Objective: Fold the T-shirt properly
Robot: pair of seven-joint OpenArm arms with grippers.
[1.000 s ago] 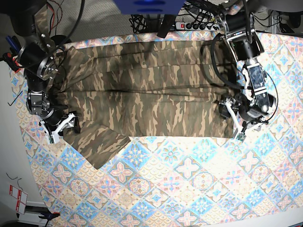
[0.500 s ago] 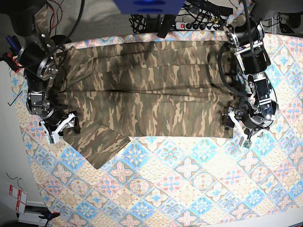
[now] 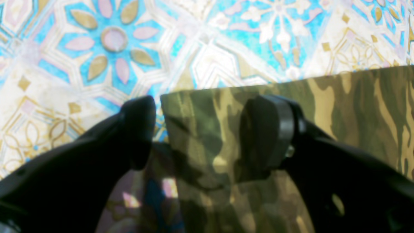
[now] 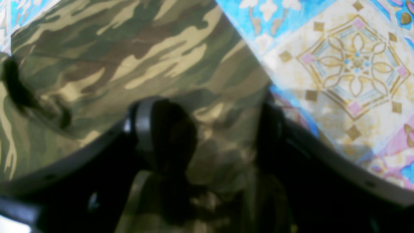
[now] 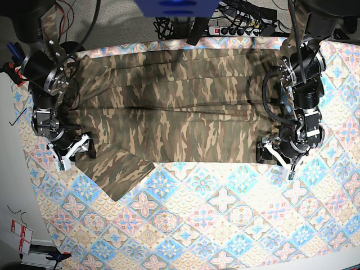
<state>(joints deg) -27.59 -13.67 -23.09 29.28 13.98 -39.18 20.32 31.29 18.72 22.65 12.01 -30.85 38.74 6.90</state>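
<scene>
Both arms black w/ silver joints, black cables, white gripper [image 5: 279, 157] brackets.

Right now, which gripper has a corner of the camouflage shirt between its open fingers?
The left gripper: the T-shirt hem corner sits between its fingers. The right gripper straddles a straight sleeve edge.

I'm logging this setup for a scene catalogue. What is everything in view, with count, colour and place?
T-shirt: one, olive, brown and tan camouflage, spread flat across the far half of the table, one sleeve angled out at the near left of the base view.
Tablecloth: one, pastel blue, pink and cream tile pattern, covering the table under the shirt.
Power strip: one, white, beyond the table's left edge.
Cables: several, black, beside the power strip.
Left pincer: black, open, straddling the shirt's near corner.
Right pincer: black, open over the shirt's edge by the angled sleeve.
</scene>
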